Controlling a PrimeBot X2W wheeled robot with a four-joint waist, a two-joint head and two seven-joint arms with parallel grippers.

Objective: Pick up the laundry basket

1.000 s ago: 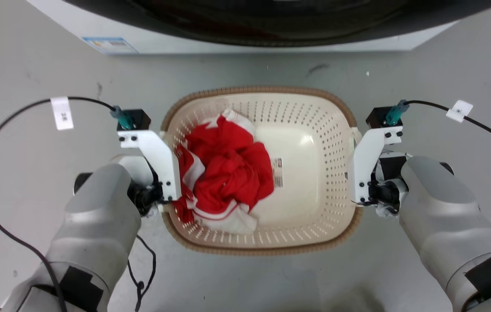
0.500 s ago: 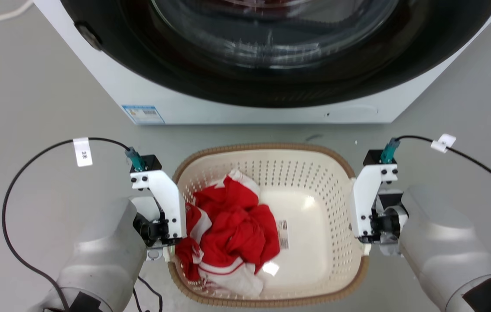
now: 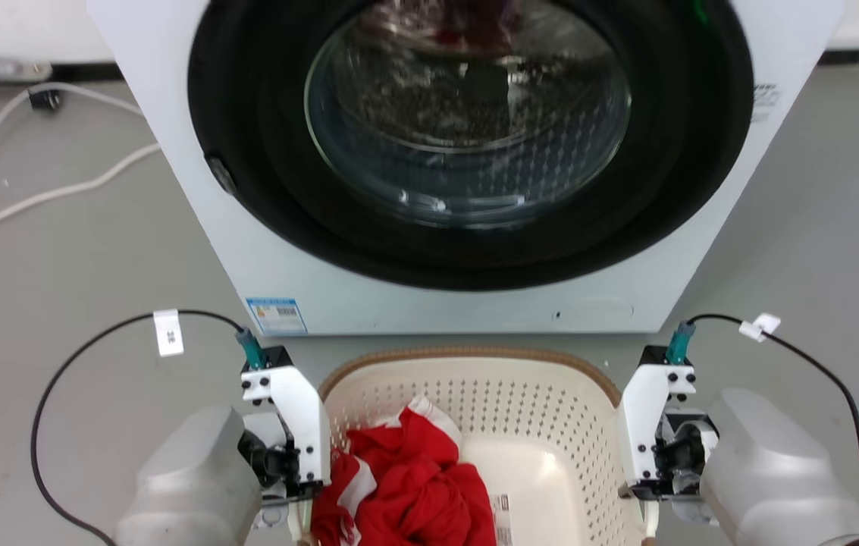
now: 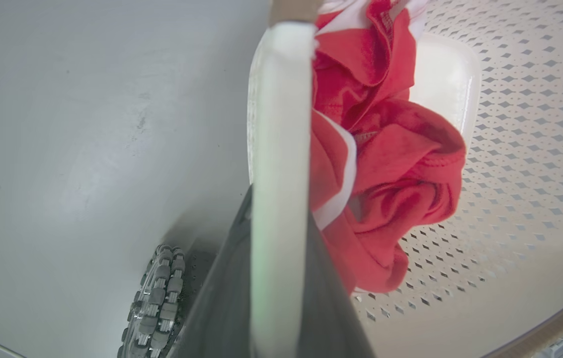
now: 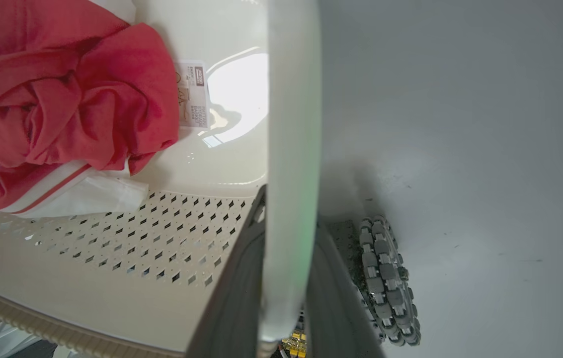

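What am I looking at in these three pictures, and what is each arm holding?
This is a wheeled robot with two arms. One picture comes from its head, looking down at a washer and, before it, the basket with red clothes inside. The other two come from wrist cameras looking along each gripper's fingers. The left gripper is shut on the basket's left handle, the right gripper on the right handle. The basket has left the floor.
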